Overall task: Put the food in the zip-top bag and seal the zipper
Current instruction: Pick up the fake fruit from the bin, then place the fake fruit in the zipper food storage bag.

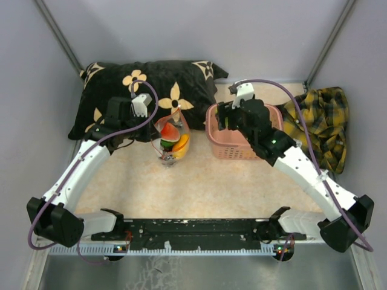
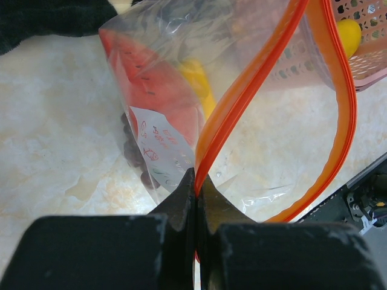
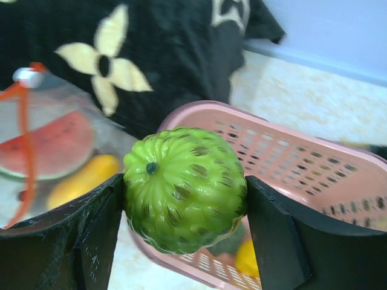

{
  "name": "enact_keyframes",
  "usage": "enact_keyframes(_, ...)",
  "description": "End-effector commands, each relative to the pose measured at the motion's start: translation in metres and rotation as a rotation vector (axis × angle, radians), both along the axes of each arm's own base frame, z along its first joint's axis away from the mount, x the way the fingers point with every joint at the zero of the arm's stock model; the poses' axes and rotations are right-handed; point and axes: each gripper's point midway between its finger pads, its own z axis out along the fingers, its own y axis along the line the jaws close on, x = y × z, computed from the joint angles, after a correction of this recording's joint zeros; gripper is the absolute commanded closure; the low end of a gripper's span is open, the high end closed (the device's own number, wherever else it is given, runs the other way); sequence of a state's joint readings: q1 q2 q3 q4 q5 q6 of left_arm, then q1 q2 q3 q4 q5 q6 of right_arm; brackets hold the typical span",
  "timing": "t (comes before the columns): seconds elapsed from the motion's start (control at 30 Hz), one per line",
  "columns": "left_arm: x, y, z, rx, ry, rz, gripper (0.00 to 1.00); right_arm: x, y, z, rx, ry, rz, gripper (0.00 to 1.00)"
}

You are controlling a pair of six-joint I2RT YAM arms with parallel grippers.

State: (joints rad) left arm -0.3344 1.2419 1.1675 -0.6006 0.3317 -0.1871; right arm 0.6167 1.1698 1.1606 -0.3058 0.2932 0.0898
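The zip-top bag (image 1: pixel 172 140) stands open on the table in front of the pillow. It holds a red watermelon slice (image 2: pixel 151 90), a yellow piece (image 2: pixel 196 78) and dark grapes (image 2: pixel 132 156). My left gripper (image 2: pixel 196 181) is shut on the red-orange zipper (image 2: pixel 254 78) at one end of the mouth, and it holds the mouth open in a loop. My right gripper (image 3: pixel 184 199) is shut on the bumpy green fruit (image 3: pixel 184 187), lifted over the left end of the pink basket (image 3: pixel 314 175). The bag (image 3: pixel 42 145) lies to its left.
The pink basket (image 1: pixel 233 148) stands right of the bag and holds a yellow piece (image 3: pixel 251 260) and other pieces. A black flowered pillow (image 1: pixel 151 84) lies behind the bag. A yellow plaid cloth (image 1: pixel 320 121) lies at the far right.
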Motion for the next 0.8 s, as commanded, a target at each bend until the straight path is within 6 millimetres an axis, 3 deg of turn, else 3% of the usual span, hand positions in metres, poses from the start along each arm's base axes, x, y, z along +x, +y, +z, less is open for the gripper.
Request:
enact_keyframes(0.0,0.001,-0.002,0.004,-0.022,-0.015,-0.012,1.00,-0.017,0.041,0.063,0.125,-0.153,0.150,0.56)
enact_keyframes(0.43,0.000,-0.003,0.005,-0.028,-0.018,-0.015,1.00,-0.071,0.145,0.093,0.234,-0.236,0.557,0.56)
enact_keyframes(0.6,0.000,-0.004,0.005,-0.030,-0.018,-0.019,1.00,-0.075,0.172,0.082,0.258,-0.206,0.649,0.56)
enact_keyframes(0.77,0.000,-0.004,0.006,-0.030,-0.018,-0.018,1.00,-0.074,0.196,0.057,0.228,-0.150,0.718,0.55)
